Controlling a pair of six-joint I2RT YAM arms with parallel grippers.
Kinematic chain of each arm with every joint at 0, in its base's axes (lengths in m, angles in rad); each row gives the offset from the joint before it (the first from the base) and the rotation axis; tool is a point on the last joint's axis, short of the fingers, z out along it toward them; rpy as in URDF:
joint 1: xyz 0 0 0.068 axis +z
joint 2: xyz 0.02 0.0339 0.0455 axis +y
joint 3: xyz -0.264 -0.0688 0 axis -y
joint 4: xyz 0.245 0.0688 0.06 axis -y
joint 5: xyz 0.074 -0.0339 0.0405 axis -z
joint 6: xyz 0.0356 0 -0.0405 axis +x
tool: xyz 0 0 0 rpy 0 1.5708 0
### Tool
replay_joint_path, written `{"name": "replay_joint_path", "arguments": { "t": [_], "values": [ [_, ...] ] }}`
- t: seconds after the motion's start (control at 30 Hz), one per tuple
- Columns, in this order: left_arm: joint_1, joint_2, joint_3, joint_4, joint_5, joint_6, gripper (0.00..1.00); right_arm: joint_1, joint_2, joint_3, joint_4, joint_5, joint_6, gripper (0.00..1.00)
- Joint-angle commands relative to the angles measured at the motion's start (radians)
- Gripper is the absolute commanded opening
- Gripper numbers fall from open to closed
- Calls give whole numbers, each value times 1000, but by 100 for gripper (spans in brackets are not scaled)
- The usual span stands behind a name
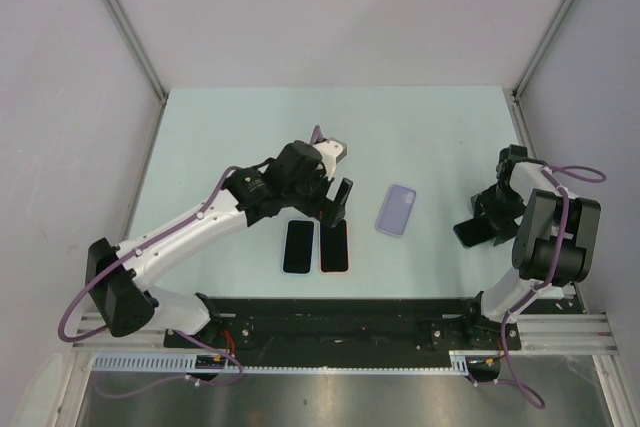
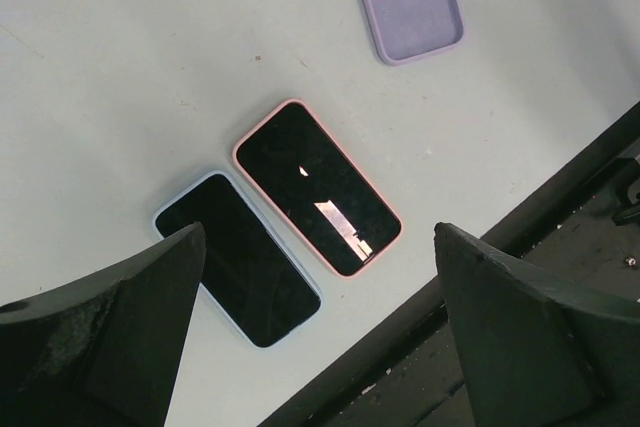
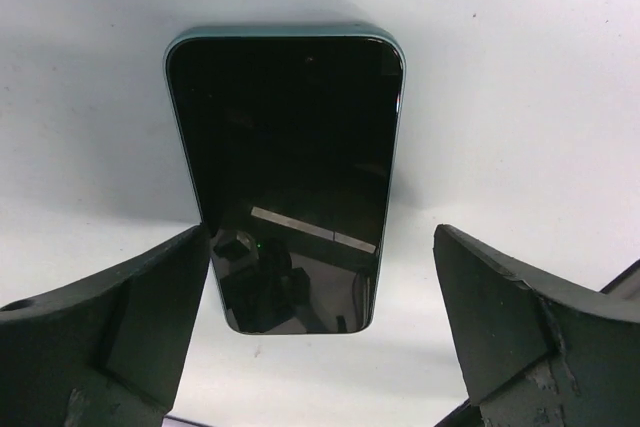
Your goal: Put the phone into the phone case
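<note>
top view: the empty purple phone case lies mid-frame on the worktop, well apart from the right claw at frame right.
left wrist view: left claw spread wide, holding nothing, above a pink-cased phone and a blue-cased phone.
right wrist view: right claw spread wide over the green-edged phone, lying flat.
risk: closing on a flat phone may skid it or catch one edge only.

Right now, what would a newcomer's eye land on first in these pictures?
A pink-rimmed phone and a blue-rimmed phone lie side by side near the front edge of the table, by the open left gripper. A lilac case lies alone to their right. At the far right, the open right gripper hangs over a green-rimmed phone.
</note>
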Motion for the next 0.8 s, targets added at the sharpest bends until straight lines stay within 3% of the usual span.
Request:
{"name": "replay_joint_path", "arguments": {
  "t": [0.0,0.37,0.5,0.57,0.77],
  "values": [
    [3,-31,6,-3,-41,27,100,8,27,-7,37,33,25,97],
    [51,-58,-5,12,-18,19,100,11,24,-39,23,54,91,100],
    [51,-52,-11,17,-21,17,100,14,39,-39,35,54,81,94],
    [51,-46,-12,18,-13,13,99,15,41,-41,49,44,64,85],
    [52,-6,21,15,8,-24,95,28,10,-56,146,-41,-129,80]
  ]
}}
